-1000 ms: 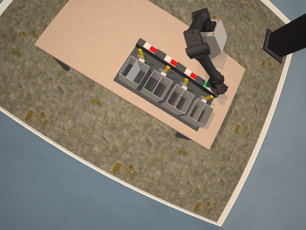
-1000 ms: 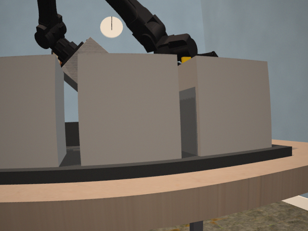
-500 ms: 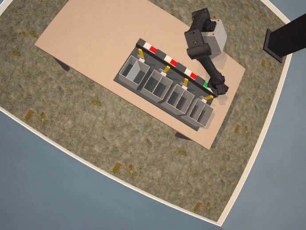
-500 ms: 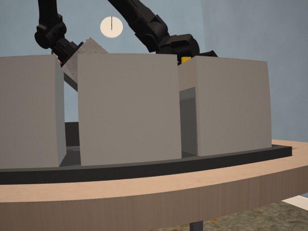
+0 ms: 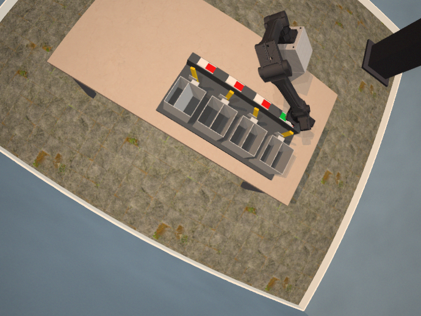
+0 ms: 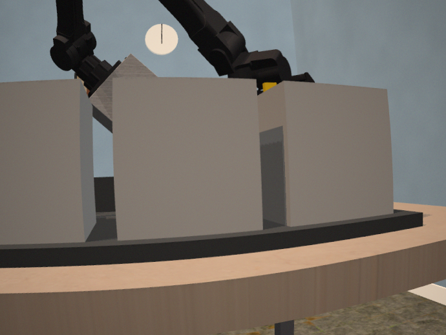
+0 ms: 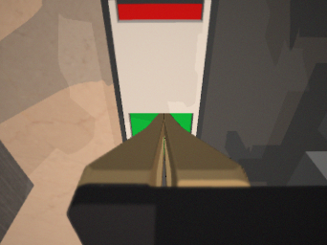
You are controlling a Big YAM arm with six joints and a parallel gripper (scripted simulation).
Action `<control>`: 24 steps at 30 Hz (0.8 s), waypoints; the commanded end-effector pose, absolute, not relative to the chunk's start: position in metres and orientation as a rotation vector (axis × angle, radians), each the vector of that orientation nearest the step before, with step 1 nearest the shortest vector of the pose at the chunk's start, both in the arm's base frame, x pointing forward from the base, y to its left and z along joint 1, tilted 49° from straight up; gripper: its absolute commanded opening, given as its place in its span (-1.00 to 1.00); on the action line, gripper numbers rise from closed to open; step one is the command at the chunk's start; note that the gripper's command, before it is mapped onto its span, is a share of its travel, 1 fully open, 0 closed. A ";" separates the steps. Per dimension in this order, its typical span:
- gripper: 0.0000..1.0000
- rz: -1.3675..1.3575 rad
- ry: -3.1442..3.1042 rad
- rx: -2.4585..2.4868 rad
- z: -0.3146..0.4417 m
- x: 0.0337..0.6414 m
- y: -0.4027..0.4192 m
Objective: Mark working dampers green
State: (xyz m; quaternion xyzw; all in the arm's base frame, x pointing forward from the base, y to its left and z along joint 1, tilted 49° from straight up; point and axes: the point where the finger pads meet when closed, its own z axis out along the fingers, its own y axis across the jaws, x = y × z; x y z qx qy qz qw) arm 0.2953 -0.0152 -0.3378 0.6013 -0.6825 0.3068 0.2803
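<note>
And the hand (image 5: 289, 118) (image 6: 260, 85) (image 7: 163, 121), narrow and gripping nothing, has the pale cover (image 5: 288, 122) (image 7: 155, 65) dead ahead, lengthwise toward the red strip (image 5: 292, 125) (image 7: 160, 11).

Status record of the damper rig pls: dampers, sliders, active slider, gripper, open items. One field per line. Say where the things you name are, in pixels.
dampers: four grey boxes (image 5: 277, 154) (image 6: 338, 151) in a row, each behind its slider
yellow levers: one per damper, four in top view
red-only sliders: three, away from the arm
active slider: the one nearest the gripper; white cover (image 7: 155, 65) partway, green patch (image 5: 282, 116) (image 7: 143, 122) and thin red strip (image 7: 160, 11) both showing
gripper: fingers together, nothing between, tips at the green patch
open: active cover short of full travel
unknown: which dampers are jammed
</note>
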 end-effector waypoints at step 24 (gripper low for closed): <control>-1.00 0.820 -1.823 1.626 -0.348 0.297 -0.006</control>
